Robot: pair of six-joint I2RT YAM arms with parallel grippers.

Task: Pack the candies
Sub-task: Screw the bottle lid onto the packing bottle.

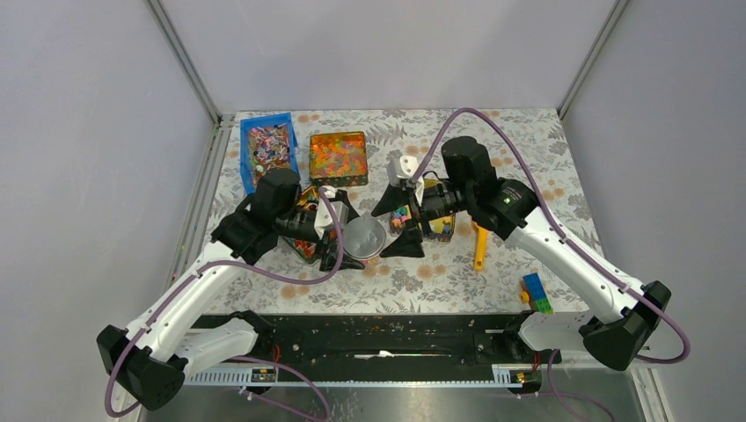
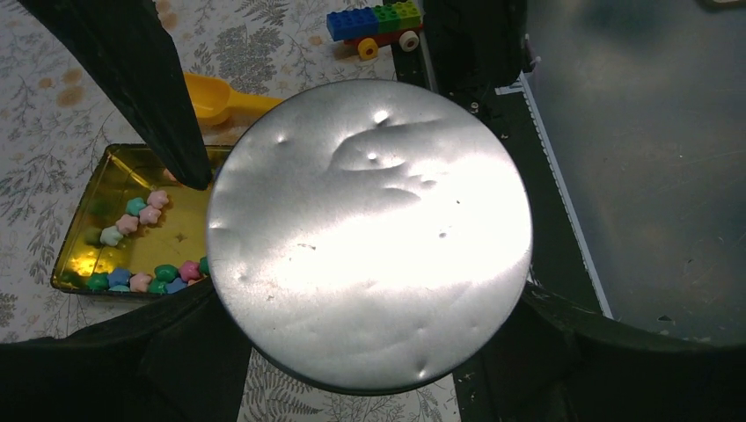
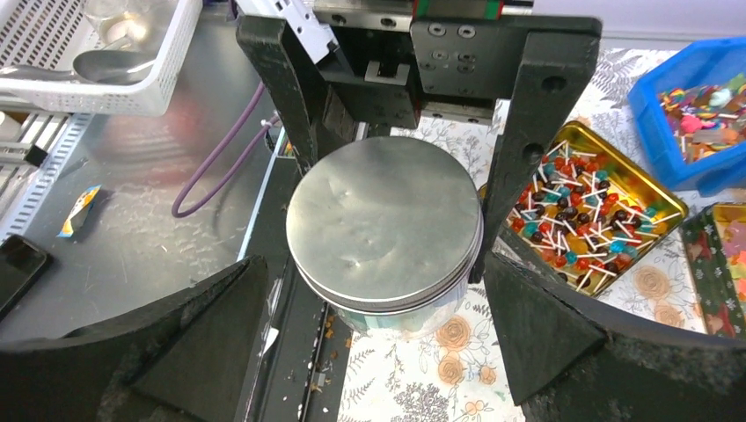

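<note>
Clasps the upright lidded jar (image 1: 364, 236) in wide-spread left jaws, with the candies (image 2: 148, 214) just right of it, under the fully open, empty right jaws.

Counted: 1 lidded jar (image 1: 364, 236), 3 tins (candy tin (image 2: 79, 264), lollipop tin (image 3: 655, 189), bead tin (image 1: 339, 178)), 1 blue bin (image 1: 245, 158), 1 yellow scoop (image 1: 479, 246), 1 brick toy car (image 2: 374, 22). 2 tools are seen: left tool (image 2: 369, 294), right tool (image 3: 376, 259). Roughly 14 candies (image 2: 149, 214) are counted (row cut off by lid (image 2: 369, 220)).
</note>
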